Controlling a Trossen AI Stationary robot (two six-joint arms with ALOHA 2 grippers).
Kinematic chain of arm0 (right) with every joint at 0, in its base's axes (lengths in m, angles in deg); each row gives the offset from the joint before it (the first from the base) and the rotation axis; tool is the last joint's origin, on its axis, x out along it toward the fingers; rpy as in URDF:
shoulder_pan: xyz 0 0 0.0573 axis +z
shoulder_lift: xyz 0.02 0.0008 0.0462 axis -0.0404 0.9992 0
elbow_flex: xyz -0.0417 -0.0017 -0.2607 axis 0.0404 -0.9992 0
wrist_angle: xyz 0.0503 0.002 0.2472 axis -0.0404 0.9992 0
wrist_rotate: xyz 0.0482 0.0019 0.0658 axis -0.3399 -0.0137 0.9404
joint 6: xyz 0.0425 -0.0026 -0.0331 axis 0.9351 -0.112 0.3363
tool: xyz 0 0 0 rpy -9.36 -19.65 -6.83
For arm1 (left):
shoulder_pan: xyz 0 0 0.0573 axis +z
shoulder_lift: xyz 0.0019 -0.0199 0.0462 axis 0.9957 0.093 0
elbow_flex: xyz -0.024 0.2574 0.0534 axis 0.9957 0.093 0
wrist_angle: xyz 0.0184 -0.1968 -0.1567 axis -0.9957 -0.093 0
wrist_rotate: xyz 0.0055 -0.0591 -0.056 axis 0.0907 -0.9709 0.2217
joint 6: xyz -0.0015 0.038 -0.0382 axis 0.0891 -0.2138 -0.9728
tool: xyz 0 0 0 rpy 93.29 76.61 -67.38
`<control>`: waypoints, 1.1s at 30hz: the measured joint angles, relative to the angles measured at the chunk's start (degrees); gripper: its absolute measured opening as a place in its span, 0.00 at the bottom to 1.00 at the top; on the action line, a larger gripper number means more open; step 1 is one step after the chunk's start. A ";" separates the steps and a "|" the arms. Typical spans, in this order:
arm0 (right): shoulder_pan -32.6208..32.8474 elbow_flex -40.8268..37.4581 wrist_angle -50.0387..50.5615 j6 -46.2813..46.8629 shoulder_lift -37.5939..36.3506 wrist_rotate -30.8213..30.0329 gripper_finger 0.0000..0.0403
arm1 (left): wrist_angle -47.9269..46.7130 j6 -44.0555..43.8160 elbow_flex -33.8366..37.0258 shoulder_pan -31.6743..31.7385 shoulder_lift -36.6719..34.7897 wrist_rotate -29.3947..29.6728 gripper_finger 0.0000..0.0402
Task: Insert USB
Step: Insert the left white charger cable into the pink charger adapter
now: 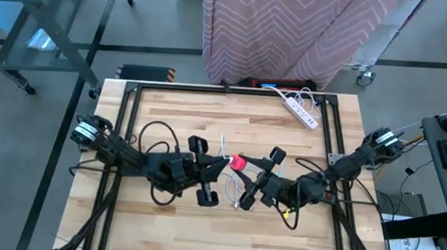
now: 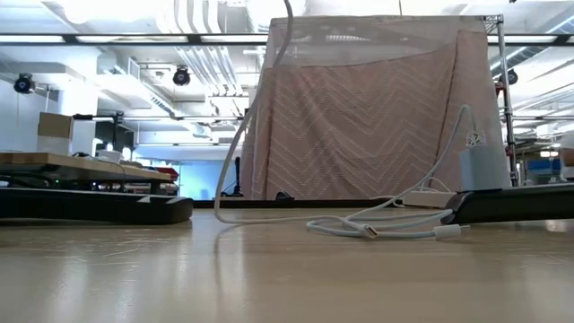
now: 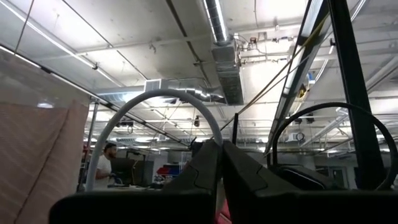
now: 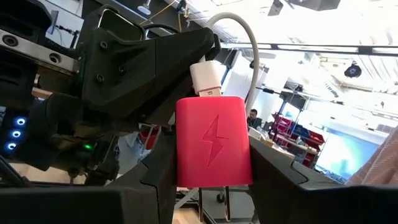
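Closest to the lens in the right wrist view, a red charger block (image 4: 214, 142) embossed with a lightning bolt sits clamped between the right gripper's (image 4: 211, 186) two dark fingers (image 4: 283, 177), a white USB plug (image 4: 206, 77) seated in its top edge. From above, the wooden table (image 1: 208, 116) fills the scene, both dark arms reaching in from its sides and meeting near the middle. The left gripper (image 1: 219, 165) is closed on the white cable (image 4: 244, 43) just behind the plug, its fingers pressed together around the cord; the left wrist view shows the cable (image 3: 155, 109) arching up from those fingers (image 3: 205, 168). The right gripper (image 1: 249, 171) holds the red charger block (image 1: 237, 162) just beside the left fingertips, above the table's centre. A white power strip (image 1: 302, 110) lies near the table's far edge, well apart from the arms. At table level, the cable (image 2: 359, 224) trails in loose loops across the wood, in front of a pink chevron-patterned curtain (image 2: 377, 108). A person (image 3: 104, 167) stands in the room behind.
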 joint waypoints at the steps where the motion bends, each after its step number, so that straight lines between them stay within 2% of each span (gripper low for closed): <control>1: 0.00 0.00 0.00 -0.15 0.00 -0.01 0.35 | -0.05 0.00 0.00 -0.01 0.00 0.01 0.00; 33: 0.63 0.07 1.60 -2.33 0.00 -1.31 0.35 | -2.24 1.86 0.07 -1.93 -0.96 1.93 0.00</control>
